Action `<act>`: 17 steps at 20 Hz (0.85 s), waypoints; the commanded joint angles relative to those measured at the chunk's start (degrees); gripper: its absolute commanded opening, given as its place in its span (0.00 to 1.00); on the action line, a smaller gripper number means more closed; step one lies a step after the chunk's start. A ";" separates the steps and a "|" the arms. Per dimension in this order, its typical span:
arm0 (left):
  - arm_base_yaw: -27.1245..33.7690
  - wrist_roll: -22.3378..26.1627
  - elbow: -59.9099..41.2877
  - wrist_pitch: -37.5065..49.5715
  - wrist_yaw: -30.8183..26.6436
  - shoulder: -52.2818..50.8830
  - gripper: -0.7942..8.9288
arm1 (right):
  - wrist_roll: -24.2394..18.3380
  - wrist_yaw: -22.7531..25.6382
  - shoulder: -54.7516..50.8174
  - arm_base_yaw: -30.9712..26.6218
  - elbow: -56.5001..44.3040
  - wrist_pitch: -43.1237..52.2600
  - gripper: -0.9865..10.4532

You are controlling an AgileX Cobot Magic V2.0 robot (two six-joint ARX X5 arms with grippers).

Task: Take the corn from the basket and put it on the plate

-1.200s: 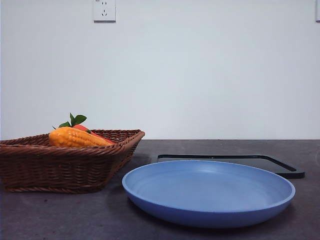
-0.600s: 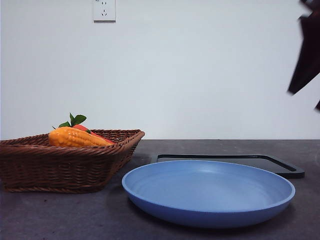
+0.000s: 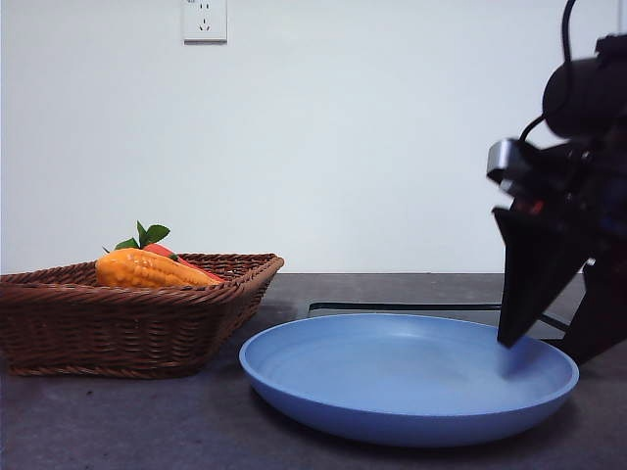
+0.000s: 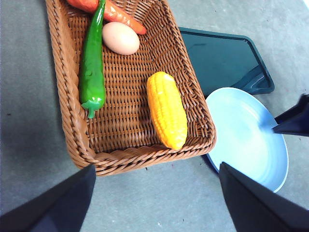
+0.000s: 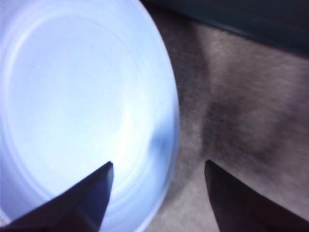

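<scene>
Corn (image 4: 166, 110) lies loose in the wicker basket (image 4: 67, 106); my left pincer (image 4: 154, 203) hangs above, jaws apart, so I should straddle the cob across its middle, while the right pincer (image 3: 554, 343), also apart, crowds the blue plate (image 3: 392, 411).

I read even, soft lighting in the front view, a blurred, overexposed plate (image 5: 72, 106) filling about the left half of the right wrist view, and a sharp left wrist view with faint shadows.
</scene>
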 commanded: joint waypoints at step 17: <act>-9.40 -0.04 7.06 4.57 -4.00 8.20 0.51 | 1.62 1.92 -7.85 -2.25 1.01 -4.87 0.09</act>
